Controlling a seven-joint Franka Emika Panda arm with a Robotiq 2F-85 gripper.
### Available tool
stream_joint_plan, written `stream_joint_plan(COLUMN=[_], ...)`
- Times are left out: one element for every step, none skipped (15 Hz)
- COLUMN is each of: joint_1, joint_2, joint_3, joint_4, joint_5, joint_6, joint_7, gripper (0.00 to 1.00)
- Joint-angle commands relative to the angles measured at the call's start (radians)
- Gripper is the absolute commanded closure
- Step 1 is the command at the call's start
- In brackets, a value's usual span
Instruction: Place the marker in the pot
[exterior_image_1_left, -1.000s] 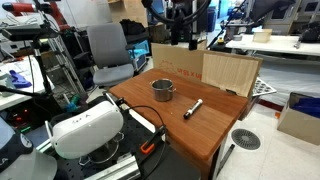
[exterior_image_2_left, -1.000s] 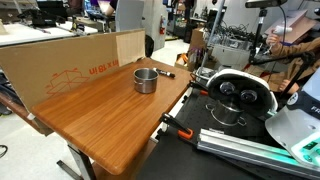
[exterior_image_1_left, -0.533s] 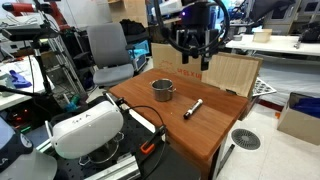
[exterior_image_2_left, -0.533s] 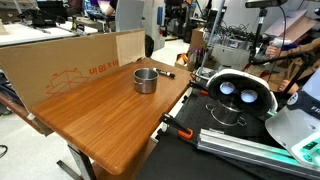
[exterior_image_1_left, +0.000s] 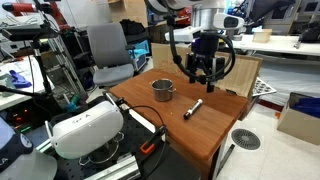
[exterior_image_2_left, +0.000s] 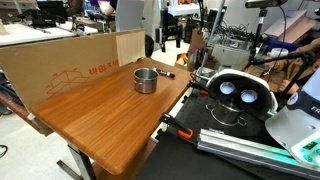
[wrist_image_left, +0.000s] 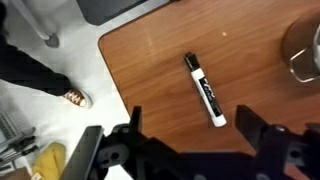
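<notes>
Two task things: the marker and the pot lie apart on the wooden counter. Neither has shifted over the last second.
Marker: it lies flat on the counter, outside the pot and nearer the counter's edge. In the wrist view it lies slantwise, with the lighter end at the lower right.
Pot: it stands upright and looks empty in an exterior view. Only part of it shows at the right edge of the wrist view.
Gripper: a second ago it was high at the back of the scene. It has since swung forward and down, and the gripper now hovers above the marker without touching it.
Fingers: the fingers are spread wide apart with nothing between them.
Meaning for the task: the approach looks nearly done. The grasp has not begun, and the marker is not yet in the pot.
Next move, as I judge it: come straight down so the fingers straddle the marker's body, then close on it.
Risk: the slim, round marker may roll or skid if one finger touches it first.
</notes>
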Motion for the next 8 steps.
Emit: stream_joint_plan(joint_1=[0.015, 0.016, 0.016, 0.019, 0.023, 0.027, 0.03, 0.034], joint_2=[0.081, 0.103, 0.123, 0.145, 0.16, 0.177, 0.193, 0.202], joint_3=[-0.026, -0.032, -0.038, -0.044, -0.051, -0.056, -0.059, -0.062], joint_4=[0.061, 0.069, 0.075, 0.081, 0.081, 0.081, 0.081, 0.074], joint_5=[-0.018, -0.023, -0.026, -0.031, -0.041, -0.055, -0.069, -0.086], joint_6=[0.022, 0.042, 0.06, 0.076, 0.092, 0.103, 0.111, 0.125], joint_7=[0.042, 0.044, 0.045, 0.047, 0.049, 0.044, 0.035, 0.03], gripper=[0.0, 0.0, 0.0, 0.0, 0.0, 0.0, 0.0, 0.0])
